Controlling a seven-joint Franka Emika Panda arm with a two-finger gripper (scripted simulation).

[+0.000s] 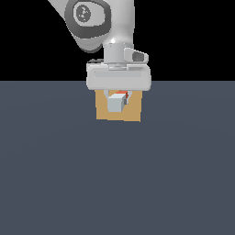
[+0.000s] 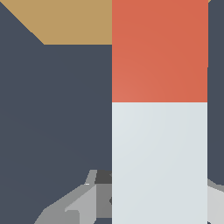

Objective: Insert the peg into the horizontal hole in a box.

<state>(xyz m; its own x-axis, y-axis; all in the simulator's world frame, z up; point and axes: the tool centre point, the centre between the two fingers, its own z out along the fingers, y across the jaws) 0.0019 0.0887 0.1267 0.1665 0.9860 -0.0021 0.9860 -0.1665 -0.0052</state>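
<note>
My white gripper [image 1: 117,101] hangs in front of the tan box [image 1: 134,113], shut on the peg [image 1: 115,104]. In the exterior view the peg's pale grey end faces the camera, and a sliver of its orange-red end shows behind it, toward the box. The wrist view shows the peg [image 2: 159,140] lengthwise between my grey fingers [image 2: 76,205]. Its orange-red section [image 2: 159,48] points at the box [image 2: 74,19] and overlaps the box's edge. The hole is hidden behind the peg and the gripper.
A flat dark blue-grey floor [image 1: 117,183] spreads all around the box. Nothing else stands on it.
</note>
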